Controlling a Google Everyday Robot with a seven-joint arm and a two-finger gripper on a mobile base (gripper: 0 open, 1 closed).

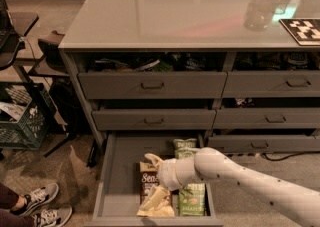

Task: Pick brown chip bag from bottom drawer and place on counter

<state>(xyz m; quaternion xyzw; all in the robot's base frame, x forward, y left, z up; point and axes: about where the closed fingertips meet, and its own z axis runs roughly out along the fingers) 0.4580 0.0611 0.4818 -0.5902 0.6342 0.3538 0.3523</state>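
The bottom drawer (pixel 125 171) is pulled out, with a flat grey floor. The brown chip bag (pixel 148 178) lies flat in it near the middle, with white "Sea" lettering showing. My gripper (pixel 153 183) reaches in from the right on a white arm and is down over the bag. It is open, with one cream finger (pixel 150 160) at the bag's far edge and the other (pixel 156 200) at its near edge. The glossy grey counter (pixel 165 11) tops the cabinet above.
Two green snack bags (pixel 185 146) (pixel 192 199) lie in the drawer right of the brown bag. Upper drawers (pixel 152 85) are slightly ajar. A bottle (pixel 257 8) and a checkered marker (pixel 302 28) stand on the counter's right. A crate (pixel 22 121) and someone's shoes (pixel 40 206) are at left.
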